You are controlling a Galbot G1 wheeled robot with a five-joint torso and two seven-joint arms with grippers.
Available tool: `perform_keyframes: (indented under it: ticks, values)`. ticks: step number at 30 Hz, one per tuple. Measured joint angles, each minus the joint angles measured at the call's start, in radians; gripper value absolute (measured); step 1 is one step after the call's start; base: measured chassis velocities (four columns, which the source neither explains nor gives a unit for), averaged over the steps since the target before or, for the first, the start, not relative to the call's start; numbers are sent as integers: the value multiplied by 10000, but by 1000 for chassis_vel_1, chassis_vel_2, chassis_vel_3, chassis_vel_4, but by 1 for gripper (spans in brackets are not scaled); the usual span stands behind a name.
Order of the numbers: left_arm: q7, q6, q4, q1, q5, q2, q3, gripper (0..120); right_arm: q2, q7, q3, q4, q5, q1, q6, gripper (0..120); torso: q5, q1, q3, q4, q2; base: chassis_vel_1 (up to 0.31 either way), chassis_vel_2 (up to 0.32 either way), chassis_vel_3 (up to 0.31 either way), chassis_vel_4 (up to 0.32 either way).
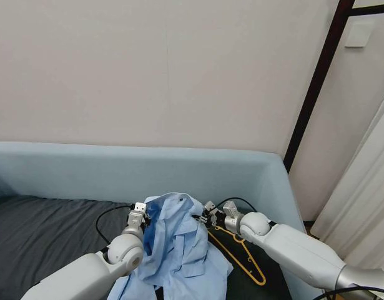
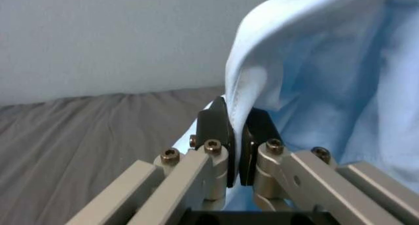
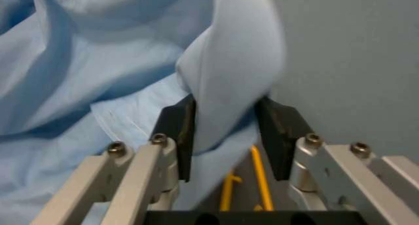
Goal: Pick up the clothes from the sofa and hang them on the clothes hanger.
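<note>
A light blue shirt (image 1: 176, 244) is held up above the dark sofa seat (image 1: 42, 225), drooping between my two grippers. My left gripper (image 1: 140, 215) is shut on the shirt's left edge; in the left wrist view its black pads (image 2: 219, 129) pinch a fold of the shirt (image 2: 327, 78). My right gripper (image 1: 208, 212) is opening at the other edge; in the right wrist view a thick fold of the shirt (image 3: 222, 73) fills the gap between its pads (image 3: 180, 132). A yellow hanger (image 1: 245, 256) lies on the seat below the right arm and also shows as a yellow hanger (image 3: 260, 178) under the fingers.
The pale blue sofa back (image 1: 117, 172) runs behind the shirt, with its right armrest (image 1: 282, 200) close to my right arm. A plain wall (image 1: 167, 69) stands behind, with a dark door frame (image 1: 316, 81) and a white curtain (image 1: 366, 200) at the right.
</note>
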Motion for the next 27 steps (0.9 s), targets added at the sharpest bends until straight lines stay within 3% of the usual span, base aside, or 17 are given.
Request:
perform_keyframes:
  ticks: [8,12,17,22,27]
  values:
    - [-74,-6,-105,216,-11,-18,-232,0,-999,1154,1099,1127,-311,-838,-442,65,1,0,0,0,1,0,0,0,0]
    - [-80,-92,-198,365,14,19,-349,0,-1515,2205,2401,3019,1264,-2151,-888,84,1,-2,-1,-3,2,0,0,0,0]
    - [-80,-114,-221,426,35,82,-346,0,-1557,2618,3259,3971,2234,-3067,-1025,98,1,-4,-2,1,3,0,0,0,0]
    - [-93,-134,-225,393,37,96,-347,0,-1758,2486,3334,3795,2510,-3195,-935,100,0,-2,0,3,2,0,0,0,0]
    - [-121,-146,-258,398,44,57,-372,0,-1930,2690,3751,4786,2749,-4209,-1130,100,-1,-3,-1,1,2,0,0,0,0]
